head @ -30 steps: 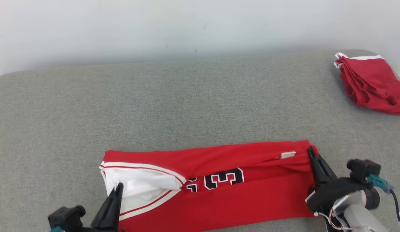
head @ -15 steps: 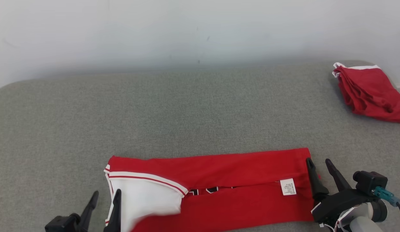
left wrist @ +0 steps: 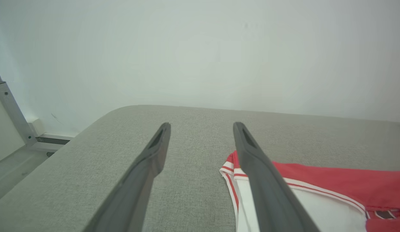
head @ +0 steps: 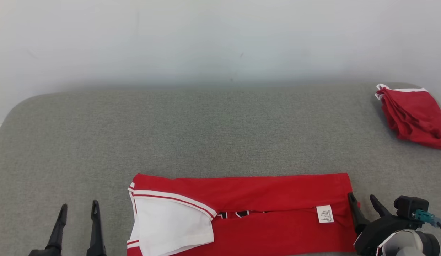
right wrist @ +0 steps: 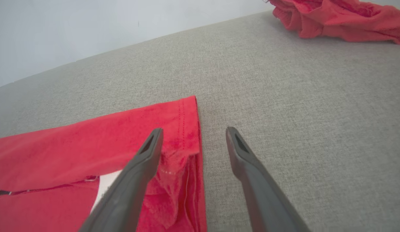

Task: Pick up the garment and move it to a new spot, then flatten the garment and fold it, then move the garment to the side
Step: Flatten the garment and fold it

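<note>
Folding is looking partly done: the garment (head: 248,188) is lying as a long red band on the grey cushion (head: 206,124), close to its near edge, with two flaps meeting along the middle. The left gripper (head: 79,204) is hovering just beside the white-trimmed end, fingers spread wide and holding nothing. The right gripper (head: 361,195) is standing equally wide at the opposite end, straddling the hem and gripping nothing.

For the next fold, I judge that each gripper should be pinching through every layer at its end. They should be keeping the band taut so the flaps are not sliding apart, then carrying one end squarely over the other.

The right wrist view is showing puckered cloth bunched just inside the hem, which the head view is rendering as a smooth edge. The head view is giving the band's whole length and its white label (head: 325,214), beyond what the left wrist view is taking in.
</note>
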You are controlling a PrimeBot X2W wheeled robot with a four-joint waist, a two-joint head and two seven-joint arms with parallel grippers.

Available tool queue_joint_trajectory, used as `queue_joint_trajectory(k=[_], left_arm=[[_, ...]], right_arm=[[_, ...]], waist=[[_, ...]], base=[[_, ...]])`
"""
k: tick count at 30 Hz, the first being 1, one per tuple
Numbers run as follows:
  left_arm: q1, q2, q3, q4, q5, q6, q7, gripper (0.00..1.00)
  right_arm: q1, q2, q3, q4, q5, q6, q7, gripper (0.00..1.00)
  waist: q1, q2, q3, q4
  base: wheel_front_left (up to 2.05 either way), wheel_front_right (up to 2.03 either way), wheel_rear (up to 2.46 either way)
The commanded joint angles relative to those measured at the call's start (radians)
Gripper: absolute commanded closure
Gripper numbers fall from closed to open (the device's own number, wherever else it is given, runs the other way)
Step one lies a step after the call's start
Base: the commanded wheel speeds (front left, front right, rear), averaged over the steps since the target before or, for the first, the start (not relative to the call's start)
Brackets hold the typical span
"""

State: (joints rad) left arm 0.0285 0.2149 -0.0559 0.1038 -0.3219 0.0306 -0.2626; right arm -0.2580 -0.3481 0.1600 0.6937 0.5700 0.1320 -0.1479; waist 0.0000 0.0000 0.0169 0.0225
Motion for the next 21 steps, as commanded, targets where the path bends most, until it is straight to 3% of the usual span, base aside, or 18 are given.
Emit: queue_joint_trajectory(k=[1, 16, 17, 18, 20, 21], left_arm=[[0.019, -0.007, 0.006, -0.009, 0.017, 0.004, -0.003, 0.00], [0.067, -0.086, 0.087, -0.016, 0.138, -0.043, -0.003, 0.00], [0.065, -0.089, 0.090, -0.013, 0.144, -0.046, -0.003, 0.00], [0.063, -0.092, 0.094, -0.010, 0.148, -0.048, -0.003, 0.00], [0.062, -0.098, 0.104, 0.000, 0.161, -0.054, -0.003, 0.00], [0.061, -0.100, 0.107, 0.001, 0.164, -0.057, -0.003, 0.00]], right_arm=[[-0.008, 0.006, -0.002, 0.008, -0.004, -0.003, 0.006, 0.00], [-0.072, 0.052, 0.026, 0.228, -0.018, -0.003, 0.065, 0.00], [-0.075, 0.056, 0.031, 0.237, -0.014, -0.003, 0.064, 0.07], [-0.079, 0.058, 0.039, 0.244, -0.010, -0.003, 0.065, 0.62], [-0.087, 0.061, 0.057, 0.263, 0.002, -0.003, 0.060, 1.00], [-0.092, 0.060, 0.063, 0.267, 0.005, -0.003, 0.056, 1.00]], waist=[[0.0000, 0.0000, -0.007, 0.007], [0.0000, 0.0000, -0.014, 0.040], [0.0000, 0.0000, -0.015, 0.041], [0.0000, 0.0000, -0.016, 0.042], [0.0000, 0.0000, -0.018, 0.042], [0.0000, 0.0000, -0.019, 0.042]], base=[[0.00, 0.00, 0.00], [0.00, 0.00, 0.00], [0.00, 0.00, 0.00], [0.00, 0.00, 0.00], [0.00, 0.00, 0.00], [0.00, 0.00, 0.00]])
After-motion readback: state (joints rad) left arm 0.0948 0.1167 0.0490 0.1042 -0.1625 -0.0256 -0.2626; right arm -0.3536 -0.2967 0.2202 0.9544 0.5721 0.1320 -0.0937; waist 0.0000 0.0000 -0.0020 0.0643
